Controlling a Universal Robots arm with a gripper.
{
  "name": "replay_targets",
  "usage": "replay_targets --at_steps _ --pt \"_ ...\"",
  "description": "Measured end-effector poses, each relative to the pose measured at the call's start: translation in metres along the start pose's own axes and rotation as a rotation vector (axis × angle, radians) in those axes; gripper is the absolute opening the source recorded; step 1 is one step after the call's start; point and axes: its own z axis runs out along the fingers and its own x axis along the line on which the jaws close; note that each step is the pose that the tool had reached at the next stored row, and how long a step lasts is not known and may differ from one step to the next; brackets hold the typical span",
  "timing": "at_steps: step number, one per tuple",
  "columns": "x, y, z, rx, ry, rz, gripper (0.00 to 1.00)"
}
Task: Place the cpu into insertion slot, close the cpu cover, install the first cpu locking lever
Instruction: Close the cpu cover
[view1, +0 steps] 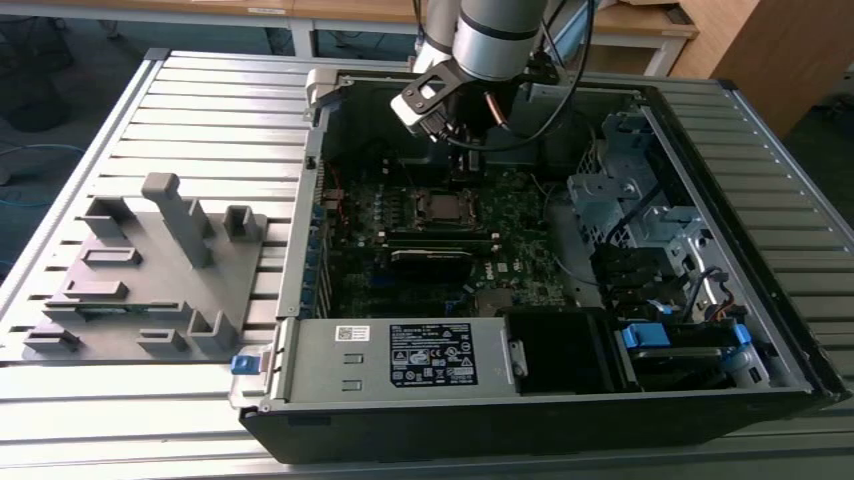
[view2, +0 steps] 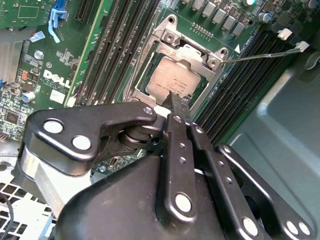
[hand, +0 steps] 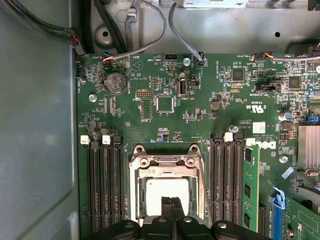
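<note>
Gripper: fingers drawn narrow, tips together, holding nothing, directly above the cpu. The cpu sits in its socket on the motherboard, between banks of memory slots. The cpu cover lies lowered around the chip's edges.

The second wrist view shows a thin locking lever angled out across the slots. The first wrist view shows a coin cell and white board lettering. The exterior view shows the open computer case and a white printed label on the power supply.
</note>
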Motion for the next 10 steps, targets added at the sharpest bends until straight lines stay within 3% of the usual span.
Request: replay_targets --at_steps 5,10 --pt "0.0000 -0.0014 0.0004 -0.0028 0.0005 -0.003 0.10" --pt "-0.0001 -0.0028 0.0012 -0.0173 0.0020 -0.006 0.10"
